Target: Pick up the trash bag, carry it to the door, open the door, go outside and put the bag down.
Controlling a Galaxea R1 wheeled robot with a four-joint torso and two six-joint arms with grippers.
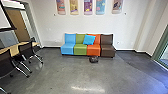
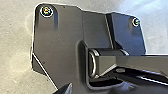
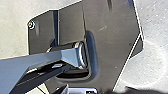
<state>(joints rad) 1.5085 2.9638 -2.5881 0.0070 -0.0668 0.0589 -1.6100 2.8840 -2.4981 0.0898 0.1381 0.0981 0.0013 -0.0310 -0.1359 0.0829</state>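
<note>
Seats point(image 1: 80, 52) in blue, green, orange and brown brighten my head view, with a vivid blue cushion point(image 1: 89, 39). Panels point(image 1: 88, 7) patterned in pink, yellow, purple and pale blue colour the white wall point(image 1: 50, 27). I see a near-black trash bag point(image 1: 93, 59), a grey floor point(image 1: 62, 75) streaked with pale glare, black chairs point(image 1: 25, 50) with silvery legs, a honey-toned table point(image 1: 15, 48), a tan door point(image 1: 21, 27) and a muted green frame point(image 1: 160, 48).
</note>
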